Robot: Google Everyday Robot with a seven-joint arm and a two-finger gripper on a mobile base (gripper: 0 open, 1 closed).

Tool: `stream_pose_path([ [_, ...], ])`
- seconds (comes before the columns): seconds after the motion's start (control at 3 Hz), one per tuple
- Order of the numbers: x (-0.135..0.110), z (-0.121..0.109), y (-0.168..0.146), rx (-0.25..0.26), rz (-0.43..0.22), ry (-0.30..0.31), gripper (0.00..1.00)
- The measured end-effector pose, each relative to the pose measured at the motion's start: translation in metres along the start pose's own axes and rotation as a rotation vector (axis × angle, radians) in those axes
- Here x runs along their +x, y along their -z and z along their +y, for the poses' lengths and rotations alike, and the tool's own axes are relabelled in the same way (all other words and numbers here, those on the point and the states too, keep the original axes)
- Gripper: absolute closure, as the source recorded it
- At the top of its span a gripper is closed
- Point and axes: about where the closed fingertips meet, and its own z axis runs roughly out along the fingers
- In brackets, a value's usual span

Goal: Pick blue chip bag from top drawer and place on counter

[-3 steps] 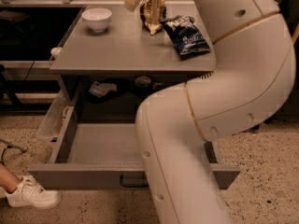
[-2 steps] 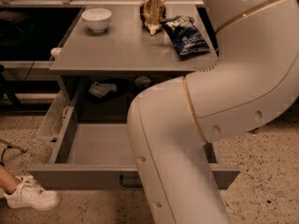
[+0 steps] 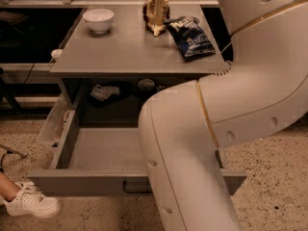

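On the counter (image 3: pixel 130 52) you see the blue chip bag (image 3: pixel 192 36) lying flat near the right edge, front end toward you, in the same spot as 1.0 s ago. Since then the arm (image 3: pixel 192 143) moves: its upper link pulls back to the right, so the whole bag shows, and the big elbow sits a bit further right than both 1.0 s ago and 0.7 s ago. The small tan piece seen near the top edge in both earlier frames is gone. The gripper is out of frame, somewhere past the top right where the arm exits; you cannot tell whether it is wide, narrow, or holding anything.

Bowl, both bags and drawer keep their places.

Containers: the top drawer (image 3: pixel 91 182) stands pulled fully open, bare grey floor showing, its right half hidden by the elbow. The dark handle (image 3: pixel 134 188) peeks out just left of the arm. 1 white bowl (image 3: pixel 98 19) sits at the counter's back left, plain white inside. 1 brown-and-cream bag (image 3: pixel 156 12) stands upright at the back, just beside the blue bag's far corner. Behind the drawer, the dark cavity holds 1 pale crumpled item (image 3: pixel 103 91); what it is you cannot tell. 1 white sneaker (image 3: pixel 31 203) shows at bottom left.
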Motion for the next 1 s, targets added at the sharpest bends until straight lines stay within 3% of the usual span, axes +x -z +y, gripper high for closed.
stream_pose_path([
  [0.33, 0.009, -0.016, 0.024, 0.049, -0.020, -0.094, 0.00],
  [0.67, 0.008, -0.017, 0.023, 0.050, -0.023, -0.094, 0.00],
  [1.0, 0.014, -0.005, 0.020, -0.064, -0.046, -0.120, 0.00],
])
